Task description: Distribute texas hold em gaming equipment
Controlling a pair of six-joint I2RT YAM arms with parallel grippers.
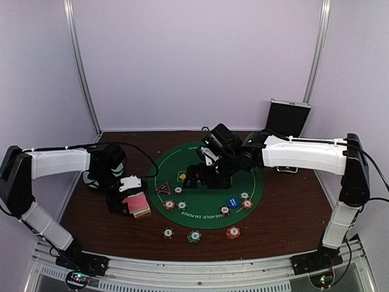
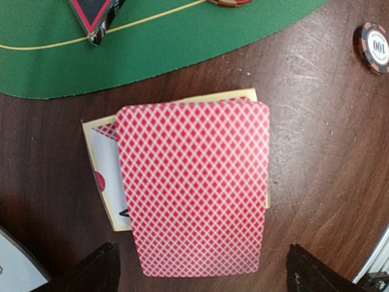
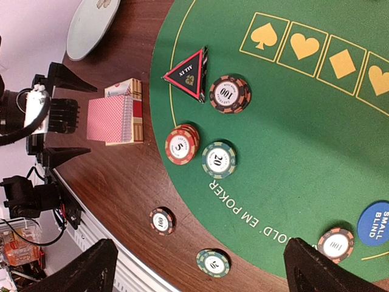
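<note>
Found the left gripper [image 2: 203, 271] spread wide, one finger either side of the near end of the playing cards [image 2: 193, 188], with no visible pinch on them. Found the right gripper [image 3: 200, 261] likewise spread and empty, hovering above the near rim of the green mat [image 3: 292, 134].

Located the cards as one squared, face-down pile on the bare table [image 1: 273, 225], just off the mat's left edge, atop a paler card or box; cannot tell which. Saw no single card laid out anywhere; judged dealing not yet begun.

Noted chips partly spread on the mat:
- a 100 chip [image 3: 229, 93] just beside the triangular marker [image 3: 189, 73]
- a short red stack [image 3: 181, 143] just beside a green 20 chip [image 3: 219, 159]
- a second 100 chip [image 3: 335, 244] near the blue button [image 3: 375, 222]

Noted a row of three chips [image 1: 194, 236] on the wood toward the near edge. Judged the task at an early stage, with the cards, and possibly more chips, left to share out.

Recorded a pale dish [image 3: 92, 27] beyond the deck on the left and a metal case [image 1: 288, 118] standing at the far right, both well apart from the work. Flagged the marker and the red stack, near the deck, as possible snags on a path from deck to mat.
</note>
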